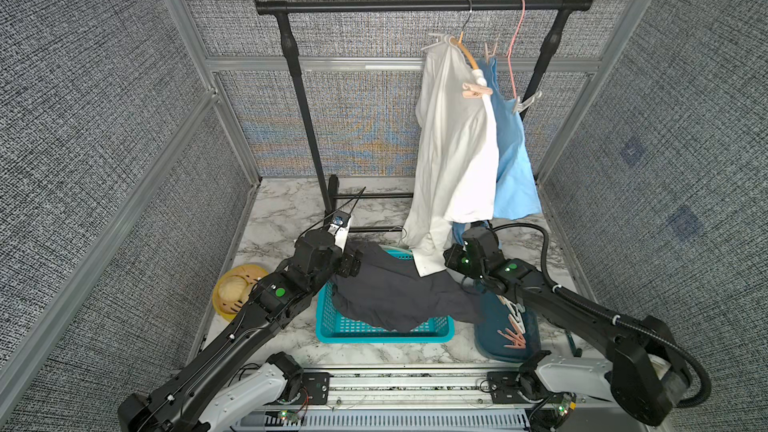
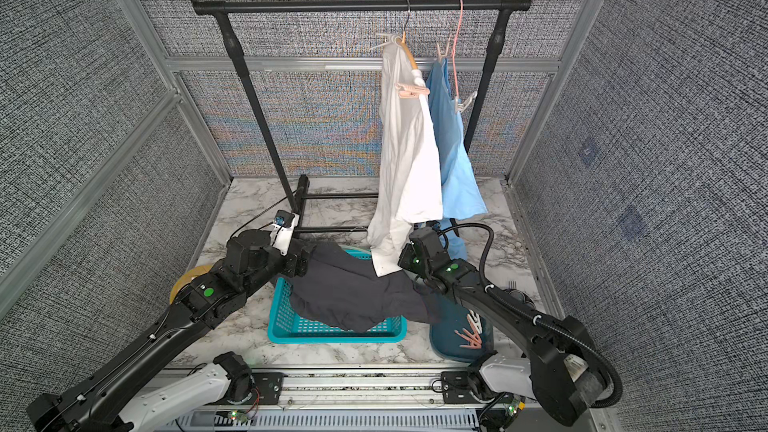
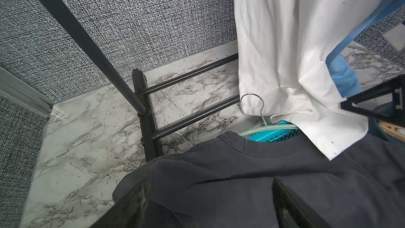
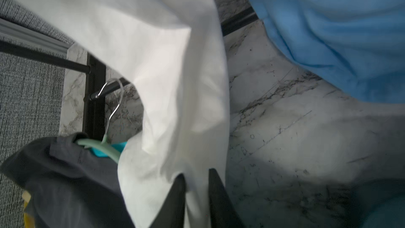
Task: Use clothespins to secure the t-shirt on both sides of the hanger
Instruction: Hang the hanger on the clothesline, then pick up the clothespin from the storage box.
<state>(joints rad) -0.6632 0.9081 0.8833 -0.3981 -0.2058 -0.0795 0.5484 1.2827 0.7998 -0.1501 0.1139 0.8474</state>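
Right gripper [image 4: 196, 173] closed on white shirt [image 1: 453, 151] hem; left gripper [image 3: 209, 182] open above dark t-shirt [image 1: 395, 292] draped over centre basket [image 1: 374, 336]; clothespins [image 1: 515, 338] in tray [image 1: 496, 352], lower right

Twin black arms on white bases, cabled and dotted with green.

The left arm [image 1: 232, 326] and right arm [image 1: 536, 292] are built of angular matte-black links with round green dots [image 1: 279, 292] at the joints. Each sits on a glossy white base shell [image 1: 249, 388] beside a black, screw-studded plate [image 1: 316, 386]. A ribbed black hose [image 1: 586, 304] follows the right arm, cinched with white ties. Thin black cables line the left arm, whose wrist bears a white camera bracket [image 1: 340, 234]. The left gripper [image 3: 210, 183] and right gripper [image 4: 196, 173] have flat, dark, wedge-shaped fingers.
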